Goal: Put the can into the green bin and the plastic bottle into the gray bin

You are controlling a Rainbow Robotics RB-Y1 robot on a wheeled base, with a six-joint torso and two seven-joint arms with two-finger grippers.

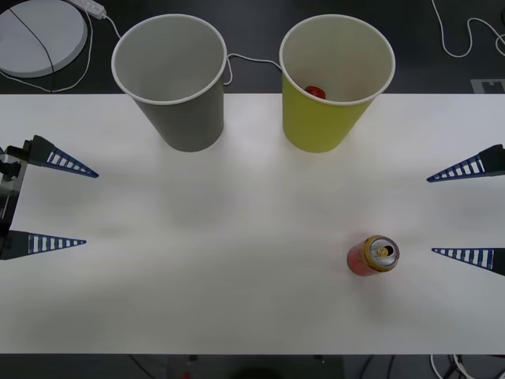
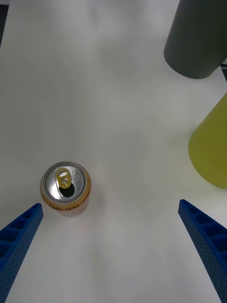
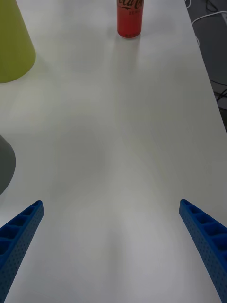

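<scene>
The can (image 1: pixel 373 257) stands upright on the white table at the front right, red with a gold top; it also shows in the right wrist view (image 2: pixel 65 188) and the left wrist view (image 3: pixel 129 19). The gray bin (image 1: pixel 185 118) (image 2: pixel 196 38) (image 3: pixel 4 163) stands at the back, left of centre. The green bin (image 1: pixel 323 118) (image 2: pixel 210 151) (image 3: pixel 12 47) stands to its right. My right gripper (image 1: pixel 431 215) (image 2: pixel 109 204) is open at the right edge, a short way from the can. My left gripper (image 1: pixel 89 208) (image 3: pixel 111 203) is open at the left edge. The plastic bottle is out of view.
A small red round object (image 1: pixel 315 92) lies inside the green bin. Behind the table, on the dark floor, are a white round disc (image 1: pixel 39 35) and white cables (image 1: pixel 465 35). Bare tabletop (image 1: pixel 237 237) spans the gap between the grippers.
</scene>
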